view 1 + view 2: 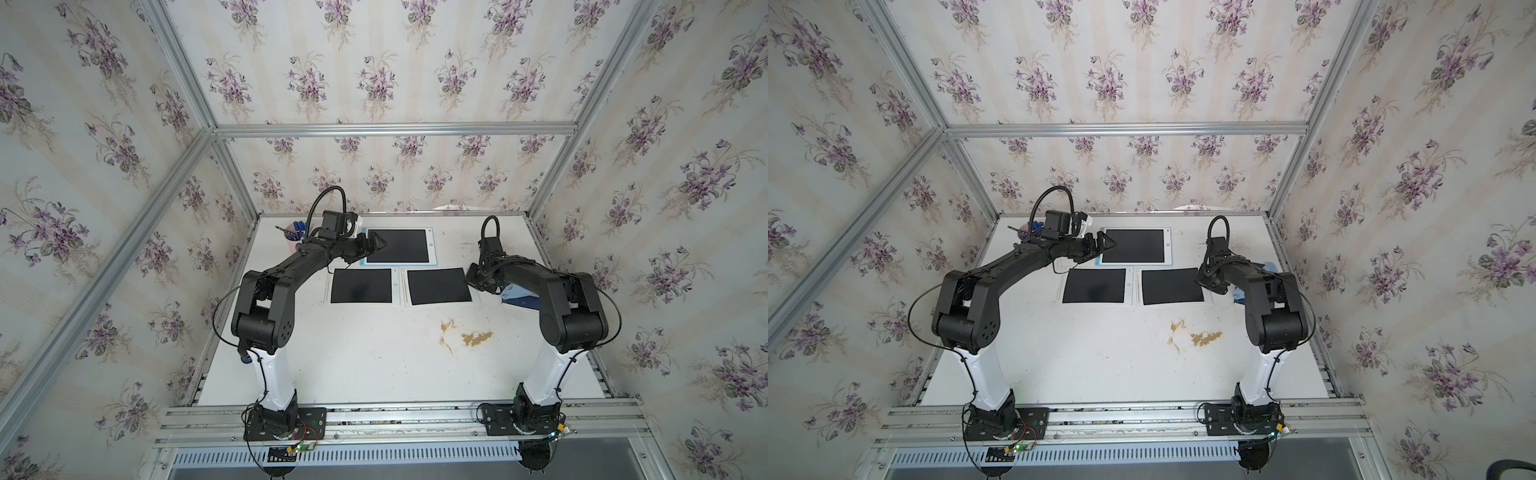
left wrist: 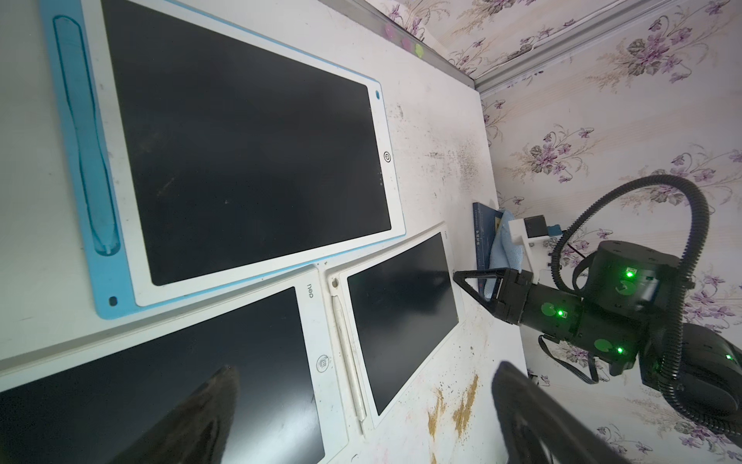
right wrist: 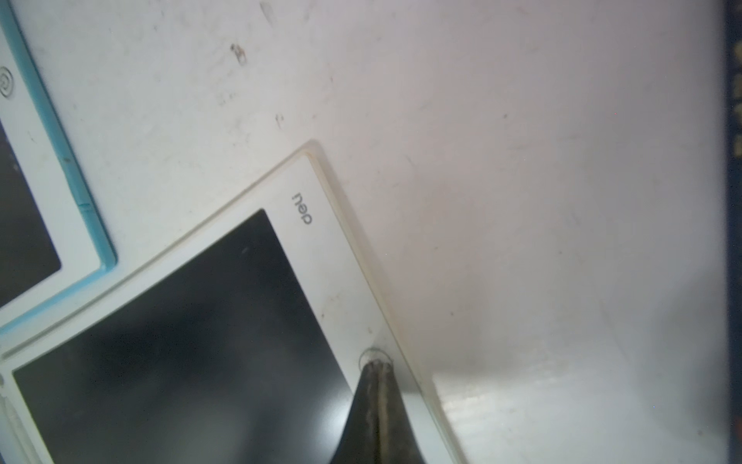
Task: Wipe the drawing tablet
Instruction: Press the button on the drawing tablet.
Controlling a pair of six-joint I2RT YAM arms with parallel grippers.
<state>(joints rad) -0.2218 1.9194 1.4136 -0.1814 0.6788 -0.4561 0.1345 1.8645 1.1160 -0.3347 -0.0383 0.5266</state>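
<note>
White table (image 1: 353, 365): three drawing tablets are carried on its far half, and brown stains (image 1: 476, 338) are seen nearer the middle.
Pen cup (image 1: 294, 237): stood at the far left corner, partly hidden behind the left arm.
Left fingers (image 1: 379, 242): spread wide and released, with nothing held; they are poised above the left edge of the blue-framed tablet (image 1: 399, 246).
Blue-framed tablet: laid flat farthest back, its screen dark and blank; a blue stylus (image 2: 86, 136) is seated in its side slot.
Left white tablet (image 1: 361, 285): laid flat just in front of the blue-framed tablet, its screen dark.
Right white tablet (image 1: 439, 286): the task's drawing tablet, laid just beside the left white tablet and slightly turned. Its screen is dark, and a white stylus (image 2: 351, 353) is seated along its left edge.
Right fingers (image 3: 375, 385): clenched together with nothing between them; the tips are set on the round button (image 3: 363, 355) in the right bezel of the right white tablet.
Light-blue cloth (image 2: 504, 241): laid on a dark blue book (image 2: 481, 233) near the table's right edge, apart from the tablets.
</note>
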